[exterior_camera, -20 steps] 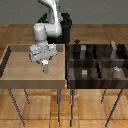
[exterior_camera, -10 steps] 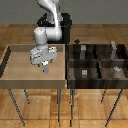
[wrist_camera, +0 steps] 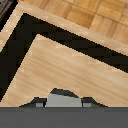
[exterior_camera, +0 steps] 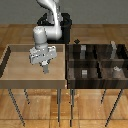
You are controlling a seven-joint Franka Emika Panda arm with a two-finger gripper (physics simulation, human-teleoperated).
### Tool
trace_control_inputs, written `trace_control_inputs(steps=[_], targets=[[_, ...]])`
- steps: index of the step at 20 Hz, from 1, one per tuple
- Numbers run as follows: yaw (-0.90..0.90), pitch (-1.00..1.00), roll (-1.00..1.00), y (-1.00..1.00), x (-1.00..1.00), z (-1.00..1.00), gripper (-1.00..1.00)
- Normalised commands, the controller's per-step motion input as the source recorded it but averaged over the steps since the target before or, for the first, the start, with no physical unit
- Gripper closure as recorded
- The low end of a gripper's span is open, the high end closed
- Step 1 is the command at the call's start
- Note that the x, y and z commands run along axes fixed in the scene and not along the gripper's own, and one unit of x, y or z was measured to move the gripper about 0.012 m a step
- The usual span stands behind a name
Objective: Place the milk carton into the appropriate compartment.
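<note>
The milk carton [exterior_camera: 46,69] is a small white-grey box hanging between the fingers of my gripper [exterior_camera: 45,66]. It is held above the floor of the light wooden bin [exterior_camera: 17,70] on the exterior view's left. In the wrist view the carton [wrist_camera: 63,97] shows its peaked top between the two dark fingertips [wrist_camera: 37,102], with the bin's floor and dark corner rim well below. The gripper is shut on the carton.
A dark-brown bin with several compartments [exterior_camera: 95,62] stands next to the light bin on the exterior view's right. Small dull grey blocks [exterior_camera: 84,73] sit in some compartments. Both bins stand on thin metal legs over a wooden floor.
The gripper and the carton have hardly moved; at most a slight shift above the light bin.
</note>
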Motion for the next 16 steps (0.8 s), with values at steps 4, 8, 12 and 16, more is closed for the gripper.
trace_control_inputs(steps=[4, 8, 12, 16], targets=[[0.0, 0.0, 0.0, 0.0, 0.0, 0.75, 1.0], [0.0, 0.0, 0.0, 0.0, 0.0, 1.0, 1.0], [0.0, 0.0, 0.0, 0.0, 0.0, 1.0, 1.0], [0.0, 0.0, 0.0, 0.0, 0.0, 1.0, 1.0]])
